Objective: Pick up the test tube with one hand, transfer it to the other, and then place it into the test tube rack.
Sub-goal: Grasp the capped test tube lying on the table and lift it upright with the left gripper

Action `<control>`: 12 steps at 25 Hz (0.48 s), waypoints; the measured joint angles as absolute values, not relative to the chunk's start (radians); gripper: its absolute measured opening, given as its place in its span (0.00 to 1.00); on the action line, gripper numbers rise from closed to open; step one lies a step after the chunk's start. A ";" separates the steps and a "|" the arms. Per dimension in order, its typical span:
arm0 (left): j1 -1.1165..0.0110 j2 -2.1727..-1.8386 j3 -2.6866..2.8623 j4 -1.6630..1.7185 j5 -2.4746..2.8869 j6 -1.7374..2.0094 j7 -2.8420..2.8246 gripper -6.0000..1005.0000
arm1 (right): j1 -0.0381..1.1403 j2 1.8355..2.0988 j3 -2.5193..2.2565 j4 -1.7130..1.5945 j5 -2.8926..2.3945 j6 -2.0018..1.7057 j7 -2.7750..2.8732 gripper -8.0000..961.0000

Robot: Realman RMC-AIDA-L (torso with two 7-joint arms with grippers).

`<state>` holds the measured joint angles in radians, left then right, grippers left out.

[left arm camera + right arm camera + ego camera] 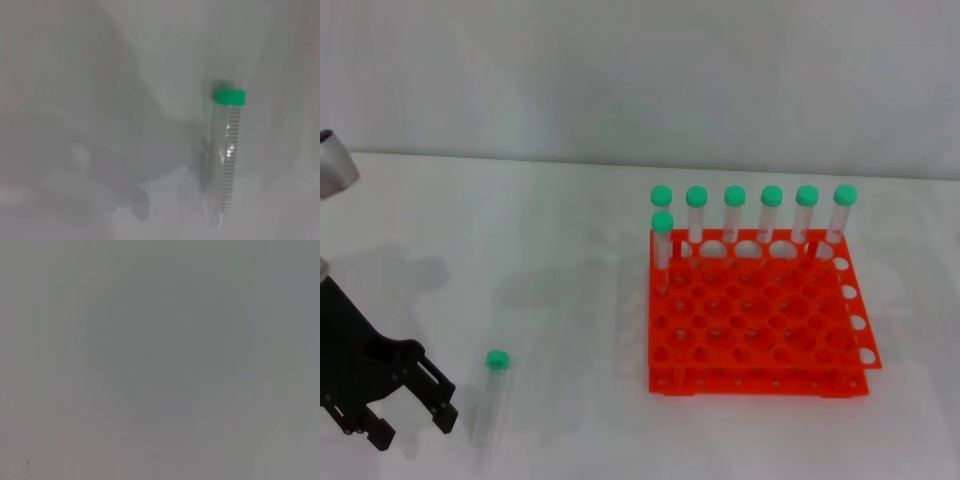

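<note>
Test tube [492, 398]: slim clear tube with printed graduations, conical tip and round green cap, lying on the white bench [550, 270] just beside the left gripper [412, 422], fingers spread and empty; orange-red rack [755, 325] well apart.

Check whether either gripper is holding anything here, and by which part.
Nothing is held. The left gripper is open beside the test tube, which lies loose on the table; the right gripper is out of view.

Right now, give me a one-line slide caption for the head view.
Left gripper open beside the test tube lying on the table; seven capped tubes stand in the orange rack.
</note>
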<state>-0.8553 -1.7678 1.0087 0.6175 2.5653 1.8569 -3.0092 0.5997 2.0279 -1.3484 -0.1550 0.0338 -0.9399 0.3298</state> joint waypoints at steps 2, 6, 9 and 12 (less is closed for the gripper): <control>-0.863 -1.778 1.009 0.617 2.597 1.846 -3.009 0.73 | 0.600 2.028 -1.351 -0.155 0.034 -0.940 0.341 0.91; -0.869 -1.796 1.009 0.613 2.641 1.803 -3.010 0.73 | 0.600 2.028 -1.358 -0.154 0.034 -0.940 0.347 0.91; -0.873 -1.803 1.009 0.593 2.653 1.768 -3.010 0.73 | 0.600 2.028 -1.362 -0.152 0.034 -0.940 0.349 0.91; -0.880 -1.813 1.009 0.578 2.654 1.735 -3.009 0.73 | 0.600 2.028 -1.362 -0.152 0.034 -0.940 0.357 0.91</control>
